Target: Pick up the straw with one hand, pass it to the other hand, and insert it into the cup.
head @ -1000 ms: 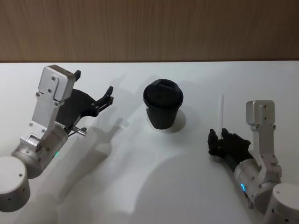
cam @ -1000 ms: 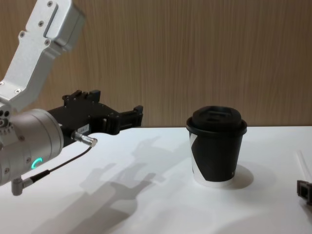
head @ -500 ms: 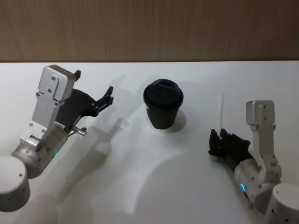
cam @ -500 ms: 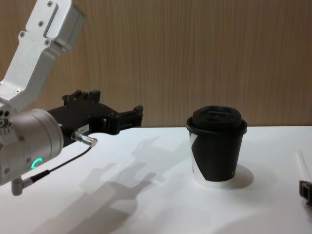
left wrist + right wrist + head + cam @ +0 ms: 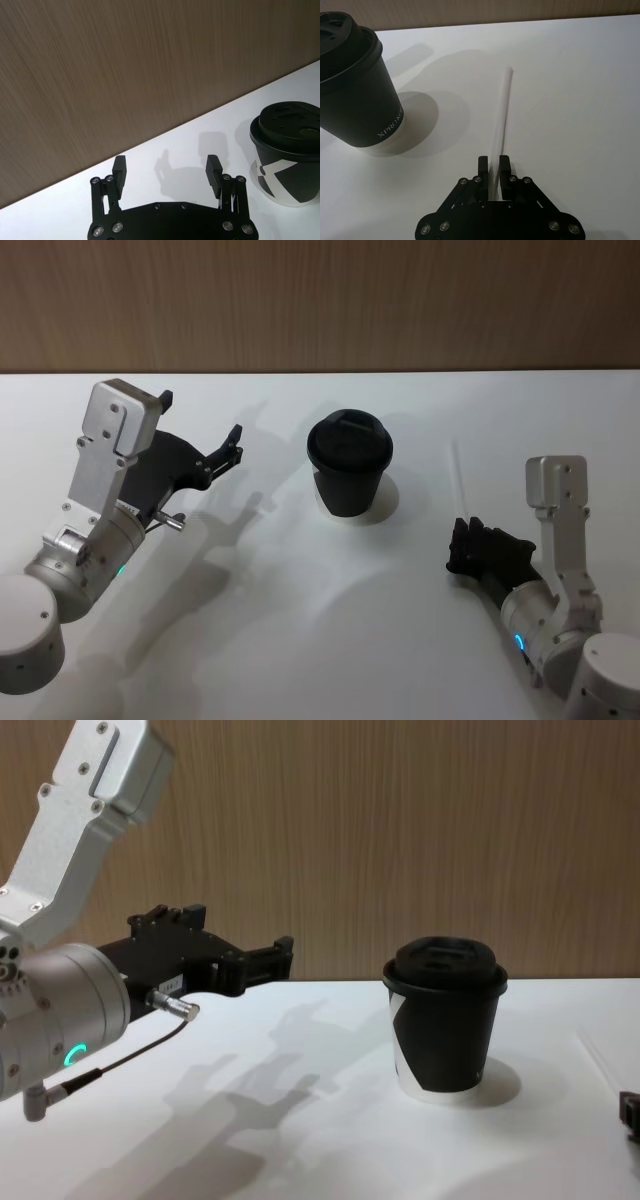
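Straw [image 5: 501, 115], pinched by right gripper [image 5: 493, 161], swung toward cup [image 5: 355, 85].

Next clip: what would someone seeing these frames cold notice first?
The black lidded cup standing upright in the middle of the white table draws the eye first. To its right, the right gripper is shut on the near end of the thin white straw, which points toward the wooden wall. To the cup's left, the left gripper hangs open above the table.
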